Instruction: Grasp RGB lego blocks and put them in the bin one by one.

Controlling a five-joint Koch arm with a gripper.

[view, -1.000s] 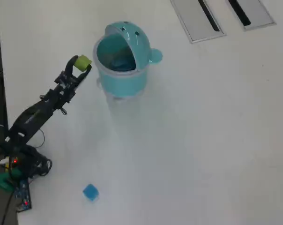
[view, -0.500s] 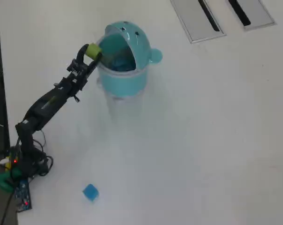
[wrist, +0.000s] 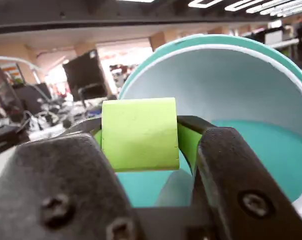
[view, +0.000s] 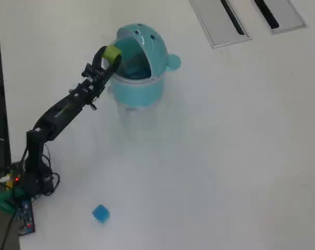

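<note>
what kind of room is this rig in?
Likely an open-plan office or lab: the wrist view shows ceiling strip lights and cluttered desks with a dark monitor; the overhead view shows a white table with cable-port slots.

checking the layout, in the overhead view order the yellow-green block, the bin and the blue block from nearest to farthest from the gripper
1. yellow-green block: held in the gripper, at the bin's left rim.
2. bin: just right of the gripper.
3. blue block: far down the table, near the arm's base.

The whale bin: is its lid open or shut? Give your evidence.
Open. In the overhead view the bin's domed lid is tipped back, exposing the hollow inside; the wrist view looks straight into it.
</note>
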